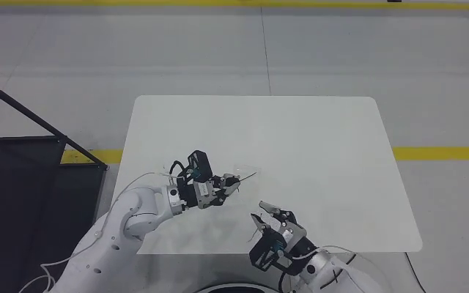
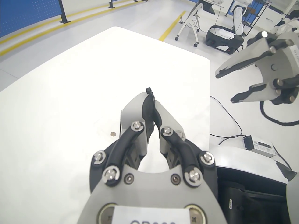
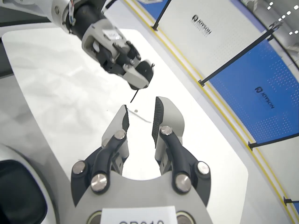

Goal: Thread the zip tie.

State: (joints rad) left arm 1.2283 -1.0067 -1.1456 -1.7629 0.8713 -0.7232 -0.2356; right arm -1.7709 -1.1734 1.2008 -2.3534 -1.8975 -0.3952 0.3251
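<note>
The right gripper [image 3: 141,104] is held open (its 2 fingers [image 3: 168,117] well spread) over the counter [image 1: 330,146]. The zip tie [image 1: 247,176] is pinched in the closed left gripper [image 1: 231,180], raised nearby.

There is one zip tie [image 3: 134,97] (thin, black), two grippers, namely the left gripper [image 1: 233,181] and the right gripper [image 1: 260,212], and one table [image 1: 315,139].

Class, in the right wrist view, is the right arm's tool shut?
No, the right tool stands wide open, its jaws well apart.
</note>
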